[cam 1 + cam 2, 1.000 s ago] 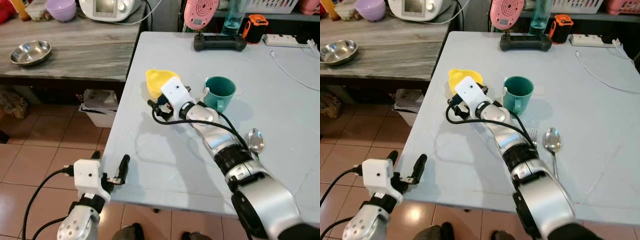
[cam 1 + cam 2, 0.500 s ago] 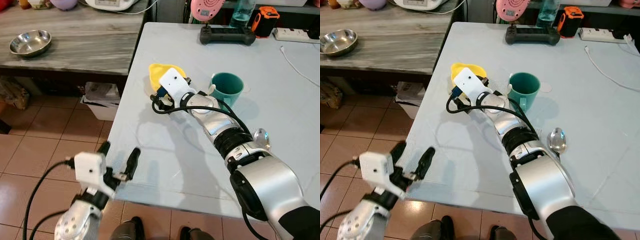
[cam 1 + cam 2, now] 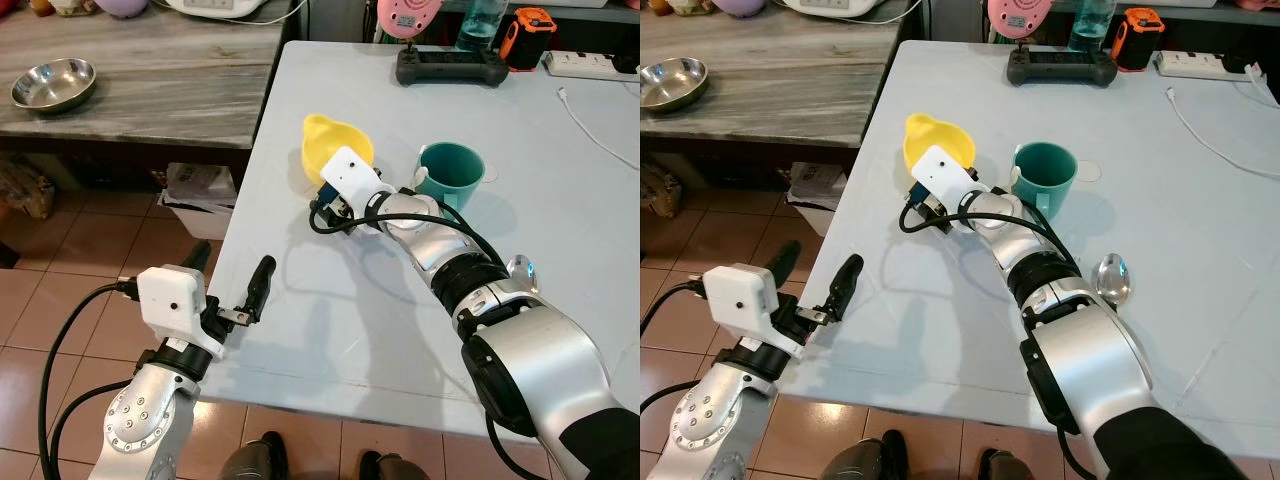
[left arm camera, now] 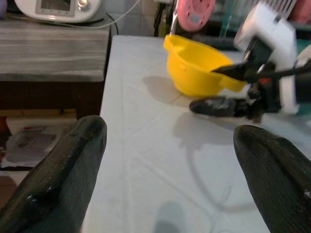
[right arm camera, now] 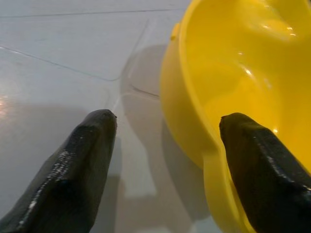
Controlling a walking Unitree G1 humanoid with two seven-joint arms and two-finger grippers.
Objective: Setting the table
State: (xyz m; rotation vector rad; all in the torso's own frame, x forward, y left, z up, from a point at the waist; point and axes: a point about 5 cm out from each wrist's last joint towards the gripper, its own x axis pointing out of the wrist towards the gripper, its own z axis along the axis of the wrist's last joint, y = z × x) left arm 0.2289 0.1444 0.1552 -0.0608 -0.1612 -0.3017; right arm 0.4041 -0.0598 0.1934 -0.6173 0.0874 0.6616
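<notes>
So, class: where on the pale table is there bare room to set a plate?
Bare: the near-left table, between the left gripper and right arm. Crowded: around the yellow bowl, right gripper, green mug, spoon.

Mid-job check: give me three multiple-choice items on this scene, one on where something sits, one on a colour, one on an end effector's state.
1. The spoon lies:
A. inside the cup
B. on the table by the right arm
C. on the floor

2. The cup is:
A. teal
B. red
C. white

3. The right end effector is:
A. shut on the cup
B. open, straddling the bowl's wall
C. hanging idle

Answers:
1 B, the spoon rests on the table.
2 A, the cup is teal.
3 B, the right end effector has one finger inside the yellow bowl and one outside.
</notes>
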